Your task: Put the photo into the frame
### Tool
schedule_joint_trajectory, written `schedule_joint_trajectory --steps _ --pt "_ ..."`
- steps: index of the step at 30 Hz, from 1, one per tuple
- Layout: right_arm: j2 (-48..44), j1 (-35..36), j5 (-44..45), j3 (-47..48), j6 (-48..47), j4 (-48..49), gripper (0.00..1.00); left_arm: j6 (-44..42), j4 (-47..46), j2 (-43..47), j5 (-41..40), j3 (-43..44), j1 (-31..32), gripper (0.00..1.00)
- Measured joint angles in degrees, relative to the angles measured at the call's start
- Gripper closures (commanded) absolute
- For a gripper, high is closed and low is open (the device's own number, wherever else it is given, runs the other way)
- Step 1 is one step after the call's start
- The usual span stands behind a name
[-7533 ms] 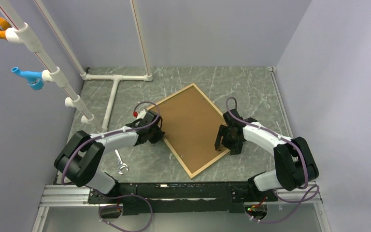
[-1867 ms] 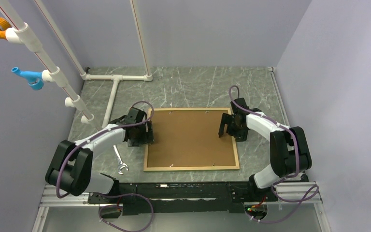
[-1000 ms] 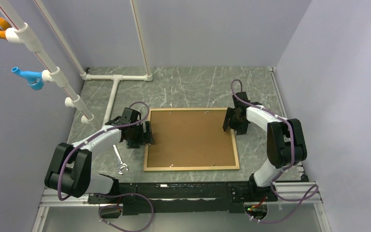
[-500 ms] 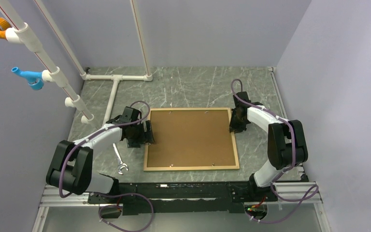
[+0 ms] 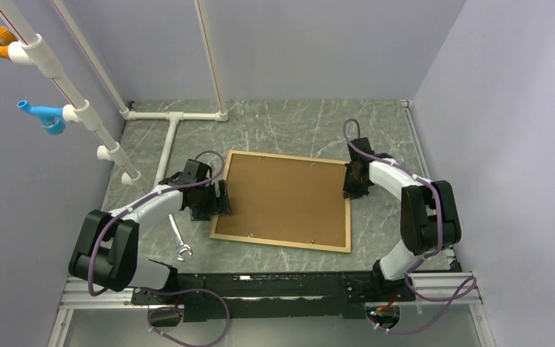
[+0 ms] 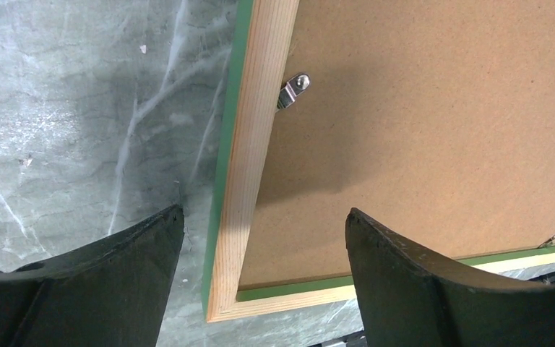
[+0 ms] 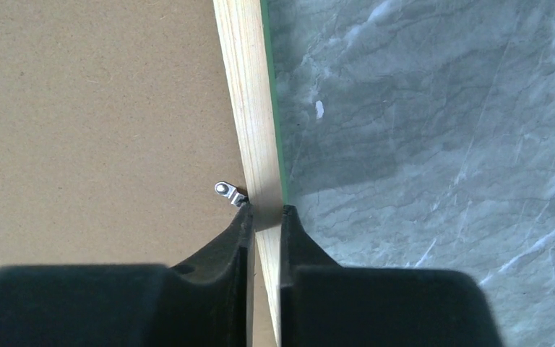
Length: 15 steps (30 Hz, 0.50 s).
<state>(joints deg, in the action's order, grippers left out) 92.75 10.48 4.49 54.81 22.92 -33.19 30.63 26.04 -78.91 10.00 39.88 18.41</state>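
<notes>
Pinching the frame [image 7: 248, 101] by its thin wooden rail in my right gripper [image 7: 265, 224], left gripper [image 6: 260, 238] spread astride the opposite rail; stiff, probably light, best held by rails

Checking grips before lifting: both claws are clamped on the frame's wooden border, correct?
No. Only the right claw is clamped on the frame, on its wooden border; the left wrist view shows the left claw open, not gripping.
</notes>
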Motion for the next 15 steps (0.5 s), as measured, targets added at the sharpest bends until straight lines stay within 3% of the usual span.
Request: schedule_joint_trajectory --steps 4,7,11,15 --pt "-0.6 -0.2 -1.0 -0.8 1.2 0.3 0.51 0.0 1.9 1.0 -2.1 0.0 0.0 0.12" --pt "-1.8 -0.3 -2.1 -1.7 2.0 0.0 0.38 0.0 5.9 3.1 -5.7 0.5 0.3 0.09" --pt "-3.4 -0.3 -3.2 -2.4 2.5 -0.2 0.27 -0.1 10.5 7.0 -11.1 3.3 2.1 0.01" --pt "-5.8 -0.3 -4.6 -3.1 2.8 -0.1 0.23 -2.2 12.5 10.2 -15.4 6.8 7.6 0.01"
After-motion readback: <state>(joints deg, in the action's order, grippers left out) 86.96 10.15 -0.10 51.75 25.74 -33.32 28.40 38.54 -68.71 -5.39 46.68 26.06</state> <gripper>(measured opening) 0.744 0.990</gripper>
